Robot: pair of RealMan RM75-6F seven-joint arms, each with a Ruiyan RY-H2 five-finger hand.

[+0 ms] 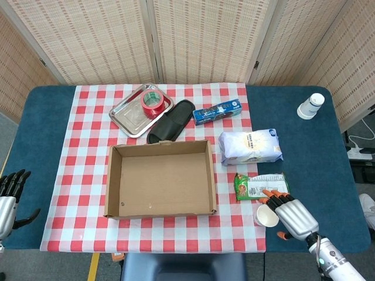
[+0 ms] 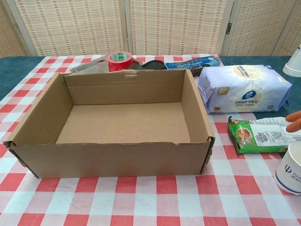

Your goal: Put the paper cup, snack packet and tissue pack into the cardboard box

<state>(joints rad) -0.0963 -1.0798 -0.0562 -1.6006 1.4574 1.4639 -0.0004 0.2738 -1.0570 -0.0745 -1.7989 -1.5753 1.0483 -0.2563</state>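
The box [image 1: 160, 178] is sitting open in the middle of the bench [image 1: 53, 105], and nothing is lying inside it. So no part of the job is looking done. All three things are waiting outside, to the right of the box.

The tissue pack [image 1: 251, 146] is lying farthest back of the three. The snack packet [image 1: 261, 186] is lying just in front of it. The cup [image 1: 267, 215] is standing nearest, just in front of the packet.

The right hand [image 1: 291, 214] is hovering just beside the cup, with its fingers [image 1: 270, 194] spread apart over the packet's near edge. It is holding nothing. I am guessing it is going for the cup first.

The left hand [image 1: 9, 193] is waiting far off at the left edge, fingers apart and holding nothing.
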